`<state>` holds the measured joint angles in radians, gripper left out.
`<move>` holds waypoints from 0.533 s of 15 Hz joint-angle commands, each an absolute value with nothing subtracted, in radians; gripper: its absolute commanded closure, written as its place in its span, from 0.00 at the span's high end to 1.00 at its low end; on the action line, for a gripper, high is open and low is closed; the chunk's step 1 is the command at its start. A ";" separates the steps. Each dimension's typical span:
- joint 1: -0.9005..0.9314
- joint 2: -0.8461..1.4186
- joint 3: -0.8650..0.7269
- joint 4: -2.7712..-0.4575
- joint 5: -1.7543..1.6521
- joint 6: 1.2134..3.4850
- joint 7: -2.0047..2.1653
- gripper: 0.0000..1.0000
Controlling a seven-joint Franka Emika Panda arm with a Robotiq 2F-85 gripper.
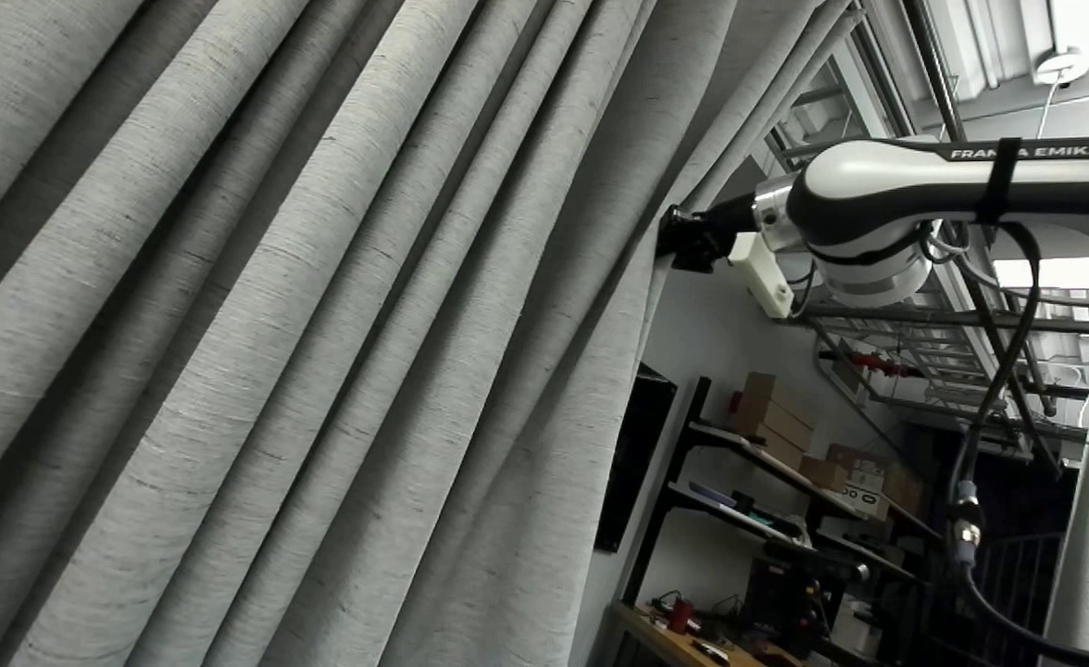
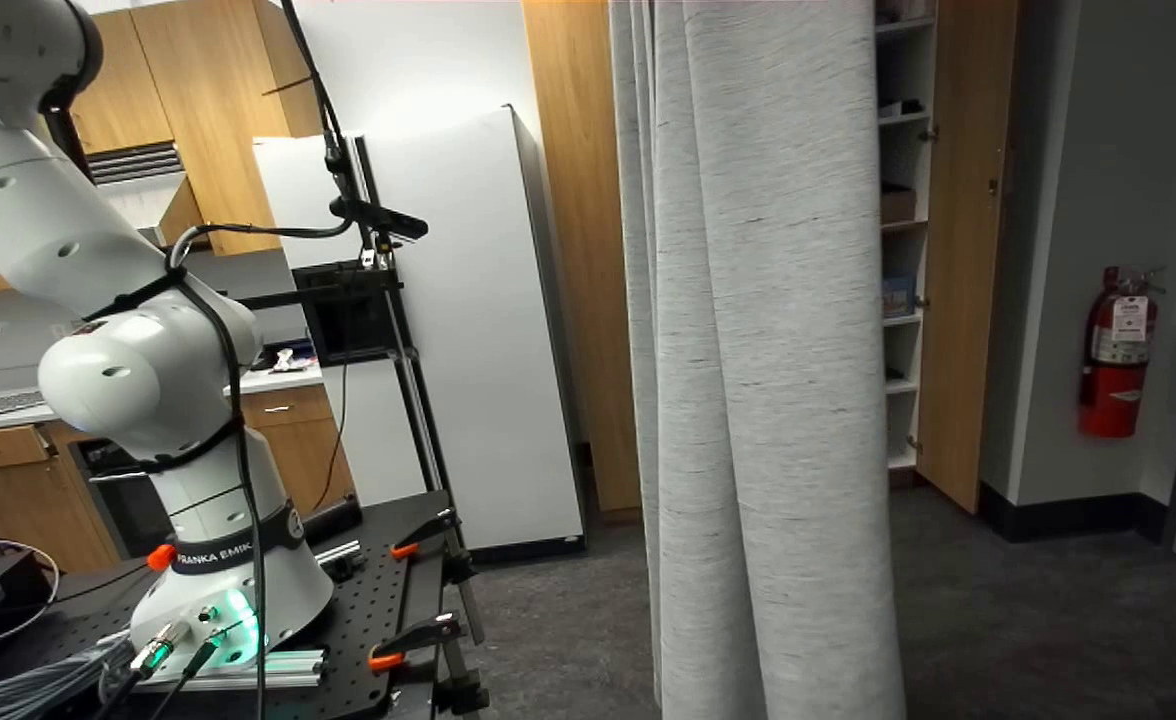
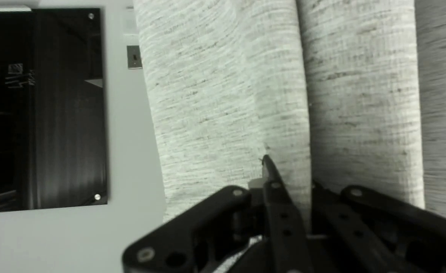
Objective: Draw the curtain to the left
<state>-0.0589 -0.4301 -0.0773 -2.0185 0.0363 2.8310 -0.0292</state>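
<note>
The grey curtain (image 1: 396, 306) hangs in deep pleats beside the robot arm (image 1: 906, 185), whose end effector (image 1: 677, 238) is clamped on a fold near the fabric's edge; past that edge I can make out loaded shelves (image 1: 737, 445).

The white jointed arm (image 2: 148, 360) rises, bent, near the right edge of the black perforated desk (image 2: 378, 568) in an exterior view; the black two-finger gripper (image 3: 289, 172) has its jaws clamped.
</note>
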 commanded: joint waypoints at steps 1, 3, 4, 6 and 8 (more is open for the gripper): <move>0.014 -0.527 -0.037 -2.194 0.061 2.797 -0.030 0.00; 0.019 -0.548 -0.015 -2.221 0.051 2.800 -0.018 0.00; 0.014 -0.556 -0.002 -2.227 0.045 2.798 -0.009 0.00; -0.018 -0.561 0.035 -2.227 0.024 2.788 0.027 0.00; -0.061 -0.559 0.077 -2.222 0.004 2.784 0.080 0.00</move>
<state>-0.0353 -0.5321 -0.0040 -2.1012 0.0309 2.8383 -0.0052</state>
